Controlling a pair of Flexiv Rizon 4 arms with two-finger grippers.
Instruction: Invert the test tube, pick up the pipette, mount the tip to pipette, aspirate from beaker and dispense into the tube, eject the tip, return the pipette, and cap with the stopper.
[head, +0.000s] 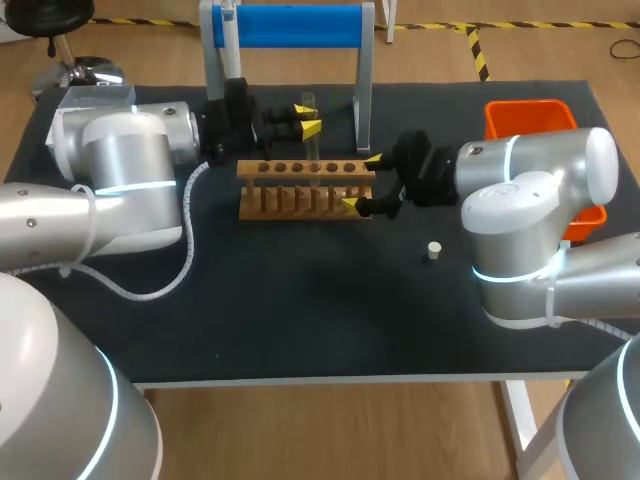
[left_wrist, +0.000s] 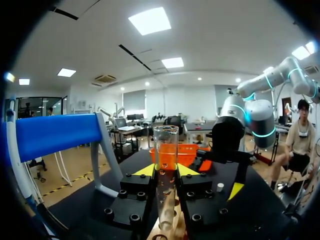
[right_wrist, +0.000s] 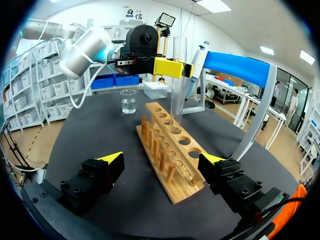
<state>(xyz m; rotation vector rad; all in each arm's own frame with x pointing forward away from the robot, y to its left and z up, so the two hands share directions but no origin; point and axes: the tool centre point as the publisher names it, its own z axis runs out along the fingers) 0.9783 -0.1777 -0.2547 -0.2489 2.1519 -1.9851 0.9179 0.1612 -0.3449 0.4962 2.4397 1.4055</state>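
The left gripper (head: 308, 126) is clenched on the clear glass test tube (head: 309, 103). It holds the tube upright with its open mouth up, over a hole near the middle of the long wooden rack (head: 305, 188). In the right wrist view the tube's lower end looks to be at or just in that hole. The inverting step therefore seems nearly done, with the tube being seated. The right gripper (head: 362, 183) stands released, its 2 fingers either side of the rack's near end and apart from it. Next, the left jaws should let go once the tube rests in the hole. Then the white pipette (right_wrist: 196, 62), hanging on the blue-barred stand (right_wrist: 235, 67), is to be fetched. The small glass beaker (right_wrist: 128, 101) waits beyond the rack, and the little white stopper (head: 433, 250) lies on the table near the right arm.
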